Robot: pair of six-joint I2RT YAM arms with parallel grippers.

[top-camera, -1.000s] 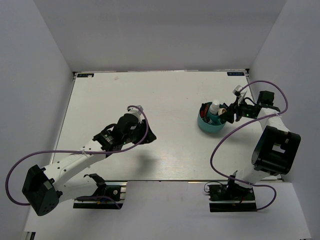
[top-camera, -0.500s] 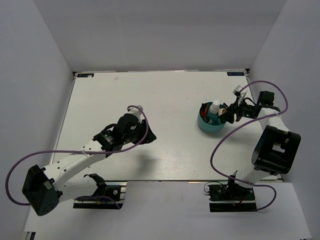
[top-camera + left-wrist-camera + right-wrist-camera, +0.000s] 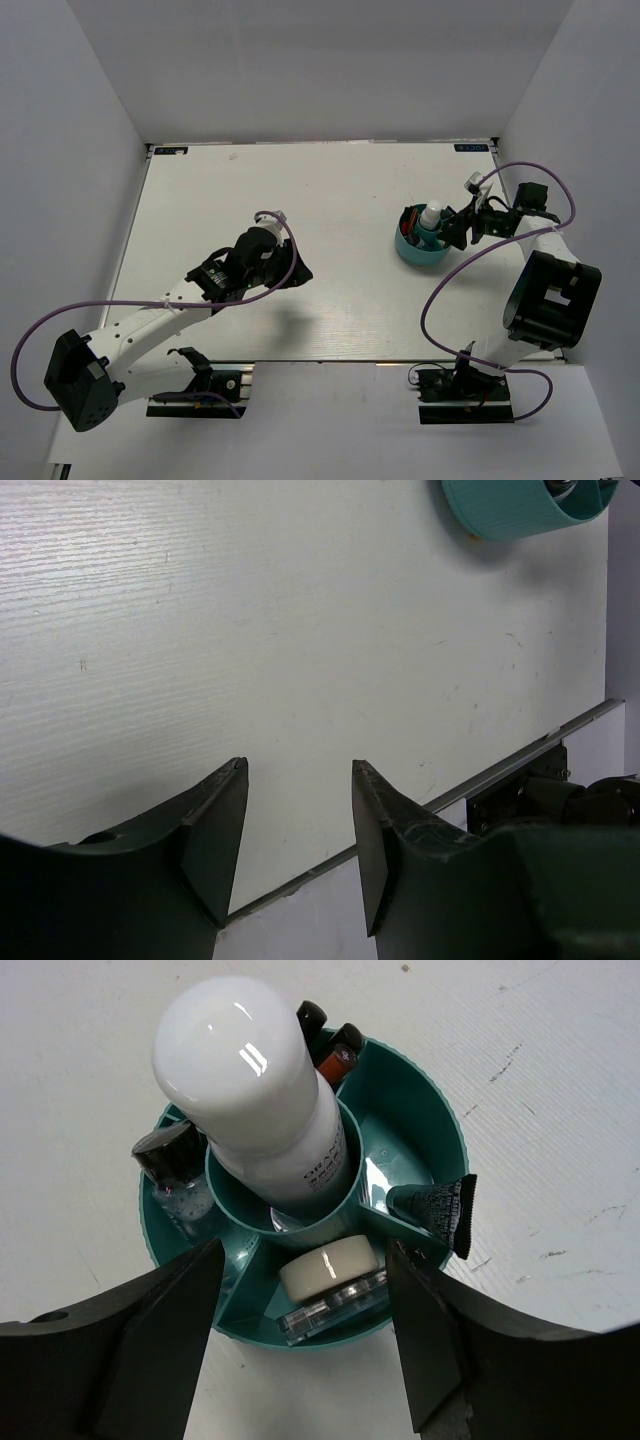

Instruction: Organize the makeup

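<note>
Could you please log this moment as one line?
left gripper: open, empty, over table | right gripper: open, above teal organizer | white bottle: upright in centre cup | beige compact: outer compartment

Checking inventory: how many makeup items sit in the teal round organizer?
8, seen from the right wrist: white plastic bottle centre; two black sticks and red stick behind; clear glittery vial left; black tube right; round beige compact and clear case nearest. More may be hidden.

You'll see the white bottle [image 3: 245, 1080] is glossy, smooth plastic with bright highlights; the teal organizer [image 3: 425, 1125] is smooth plastic, ribbed outside; the table [image 3: 300, 630] looks matt white, finely grained.
</note>
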